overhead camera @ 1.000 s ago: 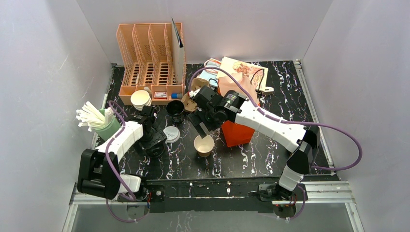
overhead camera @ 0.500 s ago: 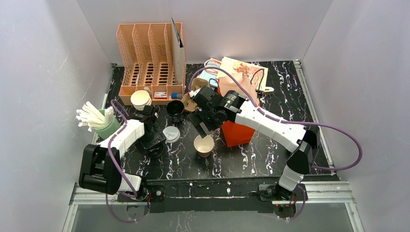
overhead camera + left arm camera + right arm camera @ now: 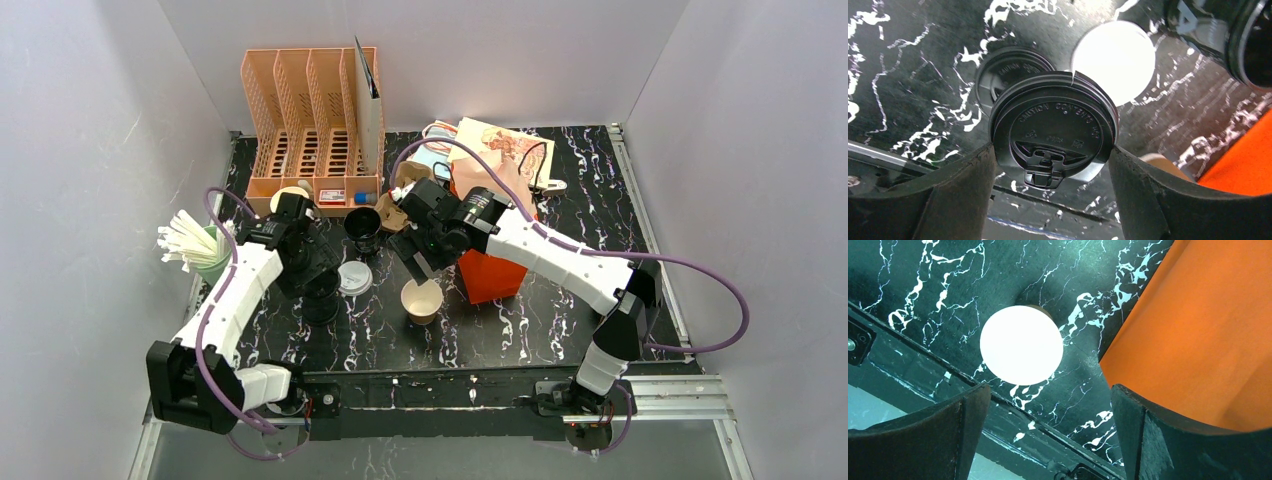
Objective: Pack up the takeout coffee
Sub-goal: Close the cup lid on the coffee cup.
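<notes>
The takeout coffee, a small brown paper cup (image 3: 421, 300) with a white inside (image 3: 1021, 345), stands upright and uncovered on the black marble table (image 3: 520, 330). My right gripper (image 3: 424, 262) hangs just above and behind it, open (image 3: 1048, 435), with nothing between its fingers. My left gripper (image 3: 318, 292) is to the left of the cup. In the left wrist view it is shut (image 3: 1052, 152) on a round black plastic lid (image 3: 1053, 130), both fingers pressing on its rim. The lid is held above the table.
Another black lid (image 3: 1008, 82) and a white lid (image 3: 353, 278) lie on the table. A black cup (image 3: 362, 228) and an orange bag (image 3: 492, 272) flank the brown cup. A peach organiser (image 3: 310, 120), a cup stack (image 3: 290, 205), and a green holder of white sticks (image 3: 205, 250) stand at the back left.
My left gripper has closed on the black lid, and the left arm has risen and reached toward the back. The right arm and the brown cup have not moved.
</notes>
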### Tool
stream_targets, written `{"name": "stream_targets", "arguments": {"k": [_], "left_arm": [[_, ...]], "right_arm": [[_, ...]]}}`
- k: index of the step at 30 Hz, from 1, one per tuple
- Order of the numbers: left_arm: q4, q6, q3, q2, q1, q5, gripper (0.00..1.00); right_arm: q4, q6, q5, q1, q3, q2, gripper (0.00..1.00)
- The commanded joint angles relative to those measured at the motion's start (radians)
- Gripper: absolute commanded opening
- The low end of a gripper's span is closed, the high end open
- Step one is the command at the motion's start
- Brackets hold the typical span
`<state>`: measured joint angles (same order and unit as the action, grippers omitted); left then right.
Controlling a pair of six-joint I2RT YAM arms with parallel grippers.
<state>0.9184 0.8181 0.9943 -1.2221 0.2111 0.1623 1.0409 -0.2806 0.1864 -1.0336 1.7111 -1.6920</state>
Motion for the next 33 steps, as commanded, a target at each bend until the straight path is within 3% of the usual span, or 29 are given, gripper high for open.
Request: {"name": "stream_targets", "arguments": {"k": [1,5,10,18,21,26,33], "left_arm": [[0.067,0.006,0.042,0.05,-0.006,-0.153,0.73],[0.017,-0.039,0.041,0.085,0.001,-0.371,0.71],[-0.011,-0.067,0.069,0.119,0.067,-0.438,0.68],[-0.081,-0.003,0.212,-0.036,0.475,-0.181,0.69],[-0.076,-0.031,0.278,-0.125,0.575,-0.092,0.7],[-0.039,-0.099,0.371,-0.266,0.673,-0.028,0.71],[0.032,-0.154,0.457,-0.373,0.718,0.024,0.71]], "right_arm": [[-0.011,0.018,0.045,0.007,0.034,0.033,0.98],[-0.019,0.027,0.082,0.009,0.064,0.054,0.98],[-0.059,0.045,0.102,0.01,0.116,0.094,0.98],[-0.087,0.071,0.15,0.012,0.237,0.12,0.98],[-0.086,0.074,0.185,0.012,0.263,0.129,0.98],[-0.105,0.077,0.216,0.012,0.233,0.178,0.98],[-0.126,0.075,0.253,0.011,0.201,0.232,0.98]]}}
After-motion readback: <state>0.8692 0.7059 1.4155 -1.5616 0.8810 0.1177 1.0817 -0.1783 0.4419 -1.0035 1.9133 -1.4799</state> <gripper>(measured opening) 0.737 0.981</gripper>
